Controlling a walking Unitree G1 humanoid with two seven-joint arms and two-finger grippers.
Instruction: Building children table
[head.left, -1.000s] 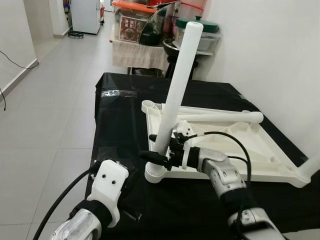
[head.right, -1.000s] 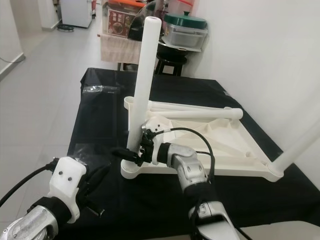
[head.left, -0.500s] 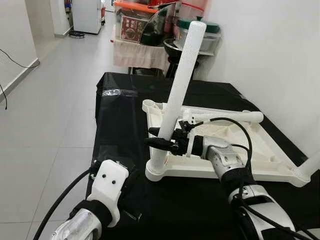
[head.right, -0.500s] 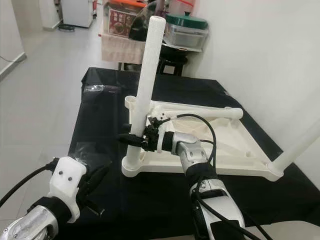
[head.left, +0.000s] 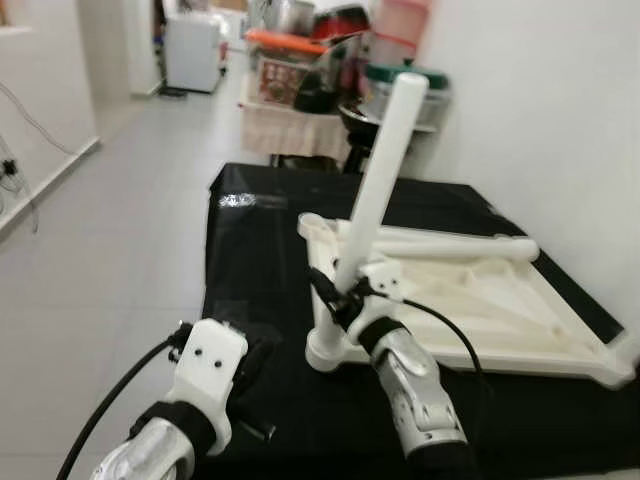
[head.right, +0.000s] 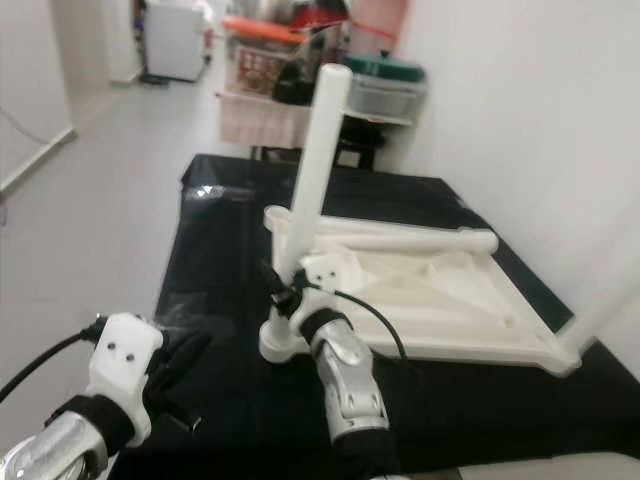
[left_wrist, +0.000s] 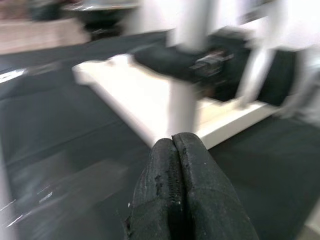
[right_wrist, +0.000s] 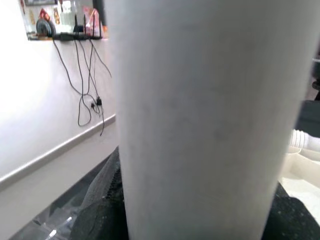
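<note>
From the head, the white leg (head.left: 380, 190) is seen planted in the near corner socket of the upturned tabletop (head.left: 480, 300) on the black cloth (head.left: 260, 220), clamped low by the right gripper (head.left: 335, 292); from the left wrist, the left gripper (left_wrist: 175, 150) is seen closed, empty, short of that edge.

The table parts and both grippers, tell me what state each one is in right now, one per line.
Tabletop: upside down on the black cloth.
Standing leg: tilted in the near corner socket, right gripper shut around its lower part.
Loose leg: lying across the tabletop's underside.
Left gripper: shut, empty, above the cloth.
</note>
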